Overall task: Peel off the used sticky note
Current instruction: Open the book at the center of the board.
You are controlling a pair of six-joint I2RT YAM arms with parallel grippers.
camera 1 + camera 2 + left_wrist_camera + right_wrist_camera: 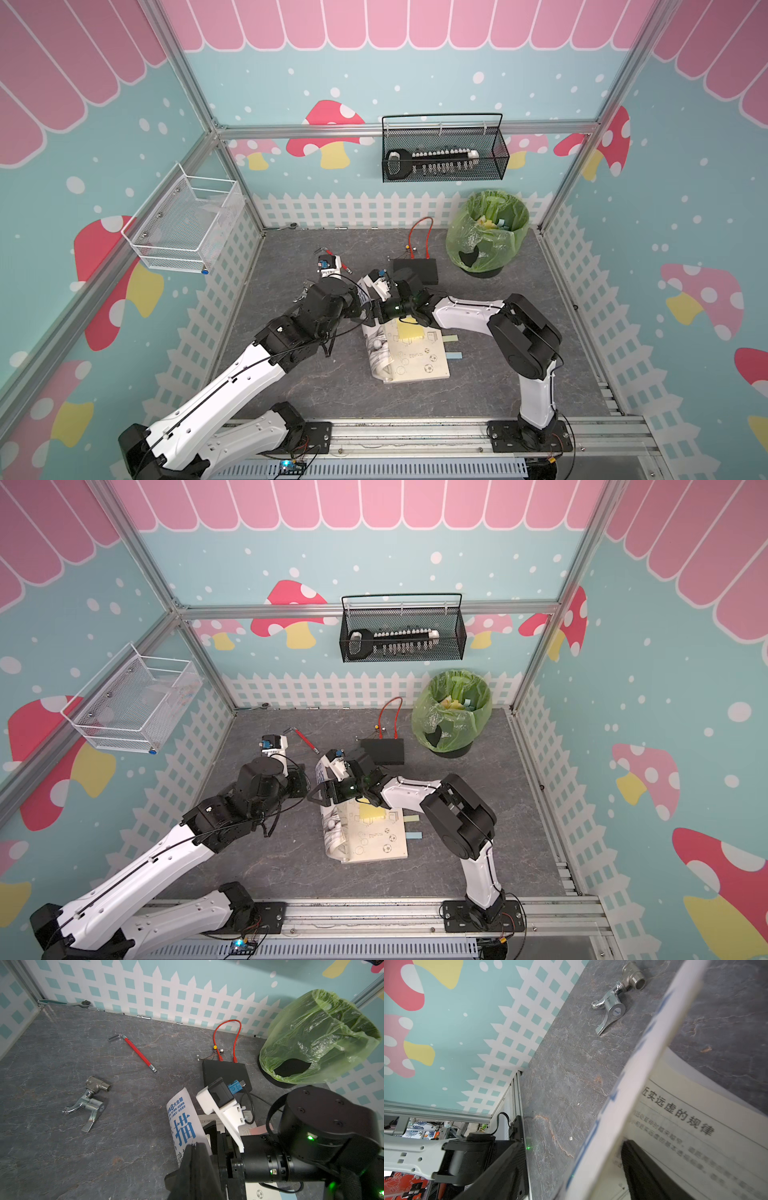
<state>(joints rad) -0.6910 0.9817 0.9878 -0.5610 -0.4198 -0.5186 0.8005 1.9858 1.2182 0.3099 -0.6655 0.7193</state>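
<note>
Yellow square sticky note (411, 332) lies on open paper book (419, 361). Left gripper (194, 1159) is clamped on raised white book cover (182, 1118). Right gripper (571, 1147) jaws are spread, straddling it.

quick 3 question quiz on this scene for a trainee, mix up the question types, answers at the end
1. True or false: the yellow sticky note lies on a page of the open book.
2. Which gripper is shut on the book's lifted cover?
A. the left gripper
B. the right gripper
C. neither
3. Fill in the gap: the bin is lined with a ___ plastic bag.

Key: 1 true; 2 A; 3 green.
</note>
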